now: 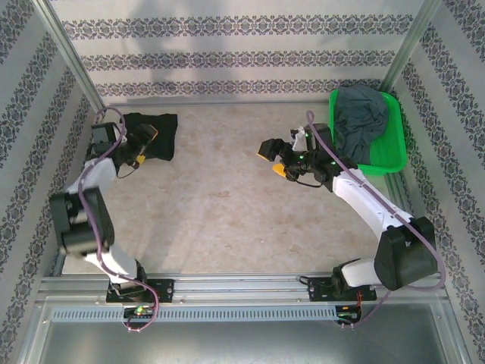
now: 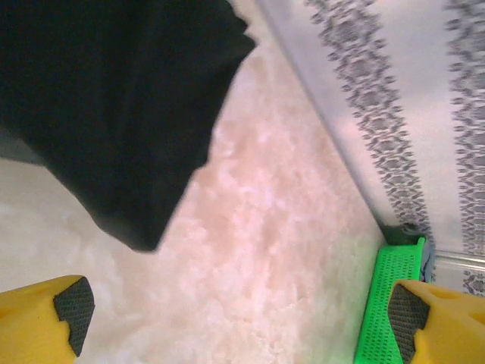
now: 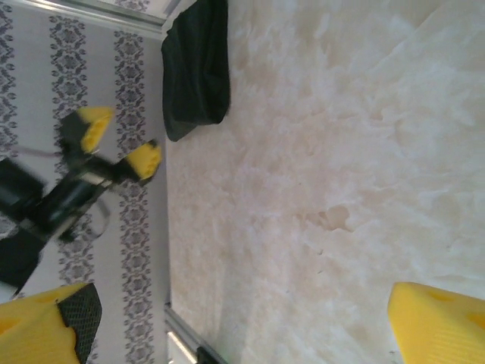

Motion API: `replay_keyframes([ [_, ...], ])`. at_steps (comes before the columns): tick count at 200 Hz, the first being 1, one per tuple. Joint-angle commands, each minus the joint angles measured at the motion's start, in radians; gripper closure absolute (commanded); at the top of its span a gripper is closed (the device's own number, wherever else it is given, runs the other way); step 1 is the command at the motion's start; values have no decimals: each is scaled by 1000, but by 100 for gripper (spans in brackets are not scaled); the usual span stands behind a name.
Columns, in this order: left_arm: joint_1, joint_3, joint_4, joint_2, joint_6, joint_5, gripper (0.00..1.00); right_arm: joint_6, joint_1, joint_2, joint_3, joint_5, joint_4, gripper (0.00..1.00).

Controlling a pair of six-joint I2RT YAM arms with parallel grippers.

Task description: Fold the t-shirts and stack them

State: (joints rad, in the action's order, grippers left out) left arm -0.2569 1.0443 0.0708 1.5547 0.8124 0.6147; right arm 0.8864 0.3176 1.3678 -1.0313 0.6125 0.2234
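Black t-shirt [image 1: 158, 135] lies folded in the far left corner of the surface [image 1: 220, 205], with the left claw [image 1: 148, 146] spread and empty just beside it. In the far right corner the grey t-shirt [image 1: 362, 114] fills the green basket [image 1: 388, 164], and the right claw [image 1: 273, 160] is spread and empty nearby.

Left arm [image 1: 83, 220]: rises from its base at the near edge of the surface [image 1: 220, 220], elbow folded by the left edge, forearm reaching toward the far left corner.
Left claw [image 1: 146, 146]: jaws spread wide, nothing between them, tips pointing right.
Right arm [image 1: 364, 197]: runs from its near-edge base up the right side, wrist turned inward.
Right claw [image 1: 271, 160]: jaws wide apart and empty, tips pointing left, right of the surface's middle.
Fingers [image 2: 38, 322]: yellow, with dark pads.
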Motion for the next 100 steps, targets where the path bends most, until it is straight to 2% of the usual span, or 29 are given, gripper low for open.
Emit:
replay_keyframes([
  [1, 62, -129, 64, -250, 62, -213, 0, -114, -14, -115, -27, -138, 58, 2],
  [20, 132, -248, 181, -508, 53, -443, 0, -183, -45, -206, -23, -351, 162, 2],
  [30, 205, -275, 312, -628, 58, -678, 0, -217, -58, -247, -31, -514, 251, 2],
  [43, 304, -279, 495, -713, 98, -1008, 0, -233, -59, -275, -47, -796, 377, 2],
  [51, 348, -280, 569, -724, 84, -1158, 0, -239, -61, -286, -25, -944, 406, 2],
  [56, 360, -279, 605, -719, 58, -1219, 0, -276, -67, -298, 7, -995, 379, 2],
  [65, 366, -302, 579, -703, -62, -1247, 0, -365, -74, -326, 100, -1061, 268, 2],
  [82, 365, -407, 361, -694, -418, -1180, 0, -577, -71, -373, 300, -1169, -26, 2],
  [100, 356, -522, 140, -696, -588, -1111, 0, -742, -74, -350, 437, -1188, -242, 2],
])
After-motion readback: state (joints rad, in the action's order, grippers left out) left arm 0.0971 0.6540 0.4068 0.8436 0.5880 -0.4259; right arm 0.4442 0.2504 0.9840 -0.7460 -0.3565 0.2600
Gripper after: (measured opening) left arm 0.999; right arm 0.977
